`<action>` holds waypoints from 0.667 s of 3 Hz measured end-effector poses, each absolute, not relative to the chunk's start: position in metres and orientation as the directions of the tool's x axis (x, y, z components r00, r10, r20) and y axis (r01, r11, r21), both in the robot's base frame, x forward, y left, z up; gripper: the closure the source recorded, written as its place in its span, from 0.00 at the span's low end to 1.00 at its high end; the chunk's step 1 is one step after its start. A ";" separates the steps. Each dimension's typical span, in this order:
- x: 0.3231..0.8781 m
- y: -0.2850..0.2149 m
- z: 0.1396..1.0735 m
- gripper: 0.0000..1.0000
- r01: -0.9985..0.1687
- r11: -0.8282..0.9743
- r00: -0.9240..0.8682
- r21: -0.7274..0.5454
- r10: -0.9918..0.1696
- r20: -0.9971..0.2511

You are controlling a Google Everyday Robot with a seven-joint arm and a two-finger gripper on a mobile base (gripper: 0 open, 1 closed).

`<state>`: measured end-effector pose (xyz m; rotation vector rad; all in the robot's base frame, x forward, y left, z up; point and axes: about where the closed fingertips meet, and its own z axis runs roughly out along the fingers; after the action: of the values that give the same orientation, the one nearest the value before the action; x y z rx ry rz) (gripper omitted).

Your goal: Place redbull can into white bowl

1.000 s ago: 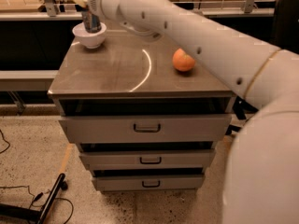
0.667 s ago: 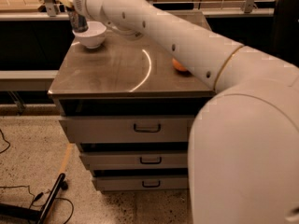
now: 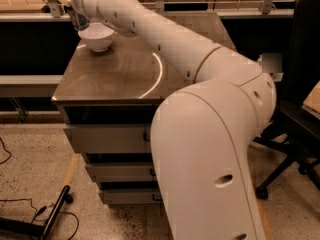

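At the far left a black cable (image 3: 6, 151) trails over the speckled floor (image 3: 30, 179). Above it, at the cabinet's back left corner, my gripper (image 3: 74, 8) hangs over the left edge of the bowl (image 3: 100, 39). It is clamped on the can. Under it only the dark lower part of the can (image 3: 80, 22) shows. The can stands upright, long axis vertical, bottom end pointing down at the bowl's left rim. I cannot tell whether it touches the bowl. The bowl sits on the brown cabinet top (image 3: 110, 76), where a curved streak of light (image 3: 156, 79) is reflected. My arm (image 3: 165, 41) crosses the top toward the right. Drawers (image 3: 107, 139) stack below, and a black chair (image 3: 300, 109) stands at the far right.
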<state>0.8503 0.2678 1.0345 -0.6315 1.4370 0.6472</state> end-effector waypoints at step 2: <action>0.868 0.264 1.031 1.00 -0.731 0.682 0.063 -0.030 0.023 -0.998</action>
<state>0.8680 0.2640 1.0312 -0.6380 1.4061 0.6320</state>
